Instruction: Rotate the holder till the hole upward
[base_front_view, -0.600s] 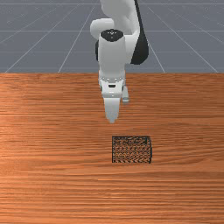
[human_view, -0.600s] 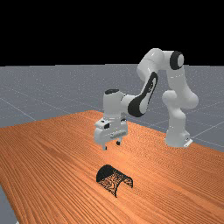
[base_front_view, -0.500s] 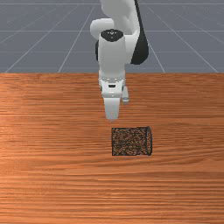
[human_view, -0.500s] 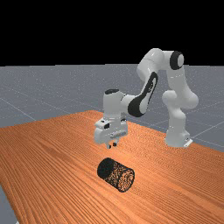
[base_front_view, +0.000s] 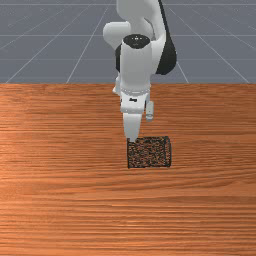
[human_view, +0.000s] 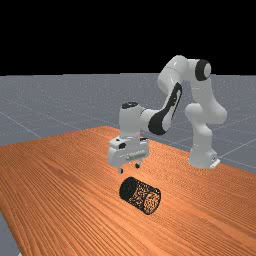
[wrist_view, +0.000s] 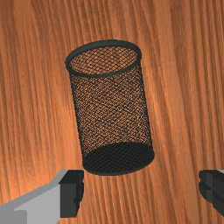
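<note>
In the front view the gripper (base_front_view: 131, 139) hangs by the left end of the black mesh holder (base_front_view: 150, 152). From the far view, the gripper (human_view: 129, 168) is above the table, higher than the holder (human_view: 140, 195). This holder is a cylinder lying on its side, its hole facing the front view's right. Past the gripper (wrist_view: 141, 190) in the wrist view, the holder (wrist_view: 111, 109) has its solid dark base nearer the fingers and its rimmed hole farther off. The fingers stand wide apart, with only wood between them.
The wooden table (base_front_view: 60, 200) extends around the holder on all sides. Behind the hand, the arm's base (human_view: 202, 159) stands by the table's edge at the far view's right.
The holder, earlier seen as a half arch, shows as a full cylinder and lies closer to the arm. My hand has turned and shifted toward the front view's right; the fingers have stayed open.
</note>
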